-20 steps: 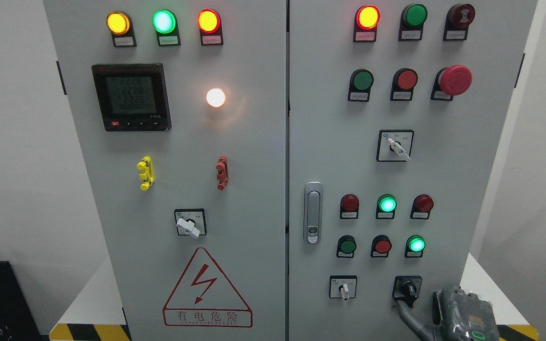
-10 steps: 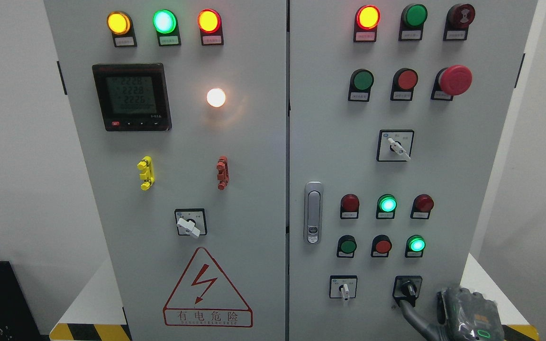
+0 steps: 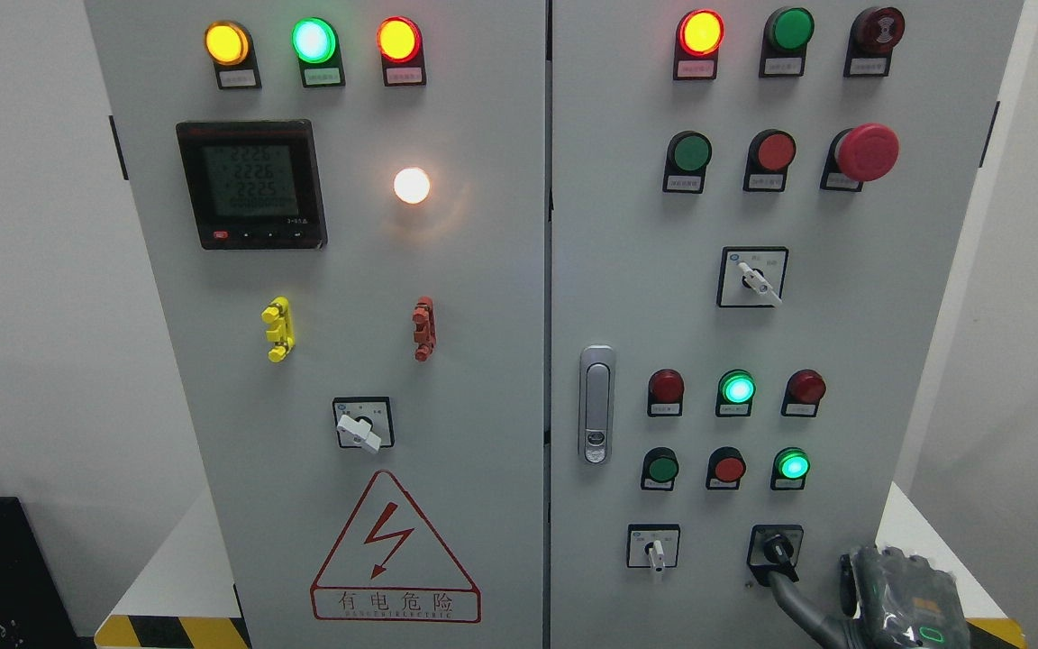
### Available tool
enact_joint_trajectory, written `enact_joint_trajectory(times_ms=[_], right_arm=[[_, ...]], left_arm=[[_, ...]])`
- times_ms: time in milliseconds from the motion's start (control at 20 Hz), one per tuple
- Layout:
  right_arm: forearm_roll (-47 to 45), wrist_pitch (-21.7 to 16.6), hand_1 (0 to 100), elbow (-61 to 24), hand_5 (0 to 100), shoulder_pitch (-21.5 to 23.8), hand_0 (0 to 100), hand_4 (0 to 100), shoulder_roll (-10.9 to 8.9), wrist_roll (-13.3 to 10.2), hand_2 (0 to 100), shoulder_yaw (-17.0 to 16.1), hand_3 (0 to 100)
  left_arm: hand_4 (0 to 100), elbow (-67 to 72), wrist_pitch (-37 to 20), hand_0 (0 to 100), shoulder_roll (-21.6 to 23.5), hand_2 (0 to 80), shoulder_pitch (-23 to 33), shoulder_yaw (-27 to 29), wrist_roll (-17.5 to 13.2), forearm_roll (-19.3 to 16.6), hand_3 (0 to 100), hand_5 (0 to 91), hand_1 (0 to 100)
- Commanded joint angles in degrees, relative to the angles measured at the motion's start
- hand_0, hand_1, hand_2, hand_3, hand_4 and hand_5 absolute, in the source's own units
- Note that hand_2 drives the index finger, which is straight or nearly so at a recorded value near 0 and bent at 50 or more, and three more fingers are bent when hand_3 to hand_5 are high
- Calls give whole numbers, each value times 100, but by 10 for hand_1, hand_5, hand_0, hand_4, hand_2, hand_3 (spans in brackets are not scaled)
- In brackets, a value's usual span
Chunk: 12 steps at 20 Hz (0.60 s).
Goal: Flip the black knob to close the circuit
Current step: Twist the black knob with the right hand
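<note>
Now | right hand (image 3: pixel 902 599) is sliding right, finger still at the knob | one finger (image 3: pixel 794 599) is stretching out, gripping nothing | black knob (image 3: pixel 778 549) just above fingertip, tilted | flip still under way, finger pushing knob right.

The cabinet doors (image 3: pixel 483 297) look like smooth painted sheet metal in a matt pale grey, and the door handle (image 3: pixel 596 405) on the right one is shiny chromed metal. The indicator lamps (image 3: pixel 314 41) and red mushroom button (image 3: pixel 868 151) have glossy plastic caps, while the black knob (image 3: pixel 778 549) looks like dull plastic. The right hand (image 3: pixel 897 606) has a dark, slightly glossy casing, and the warning sign (image 3: pixel 395 552) reads as a flat printed sticker
</note>
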Motion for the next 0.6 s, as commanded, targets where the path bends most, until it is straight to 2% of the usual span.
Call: enact_joint_trajectory(times_ms=[0,200,350,450,550], right_arm=[[-10,22,18,-6,834,-14,0,855,-45,-57,871,-81,1000],[-10,31,20,-24,835,12,0,855,-37,-57,871,-73,1000],[-10,31,21,-24,835,30,0,859,7,-154,871,-12,1000],[-10,39,16,-24,836,47,0,859,69,-250,871,15,1000],[-2,57,6,-33,838,47,0,859,287,-277,871,59,1000]], left_arm=[[28,-193,-2,0,5,0,193,62,-2,44,49,0,0],[27,-193,-2,0,5,0,193,62,-2,44,49,0,0],[27,-193,-2,0,5,0,193,62,-2,44,49,0,0],[26,-193,-2,0,-4,0,193,62,-2,44,49,0,0],[26,-193,-2,0,-4,0,193,62,-2,44,49,0,0]])
